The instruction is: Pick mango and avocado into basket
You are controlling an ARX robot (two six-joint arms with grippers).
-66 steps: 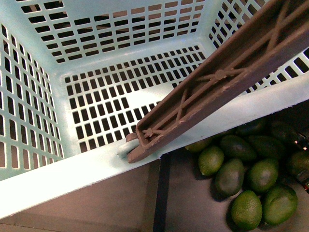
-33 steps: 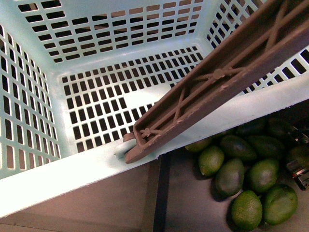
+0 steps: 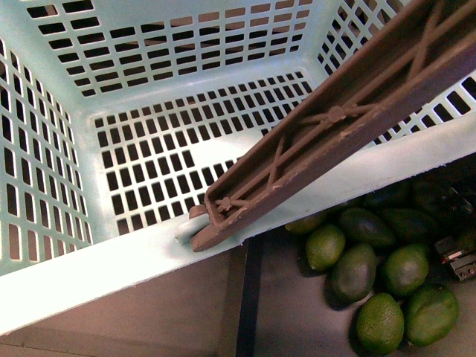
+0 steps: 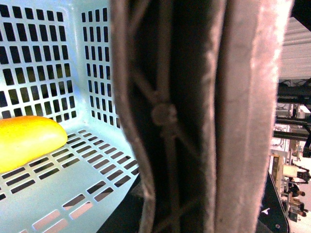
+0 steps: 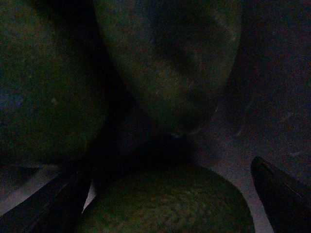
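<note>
Grocery shop: shopping basket [image 3: 89, 275] beside heaped avocados [image 3: 354, 271]

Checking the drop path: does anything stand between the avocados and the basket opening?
Yes. The brown handle lies slanted across the opening of the basket, resting on the near rim beside the avocados, so a direct carry would likely meet it.

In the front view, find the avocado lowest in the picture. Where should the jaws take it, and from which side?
Probably from above, jaws across the middle of the avocado, over its shorter width: it lies on its side, left flank bare, though a neighbouring avocado crowds its right.
</note>
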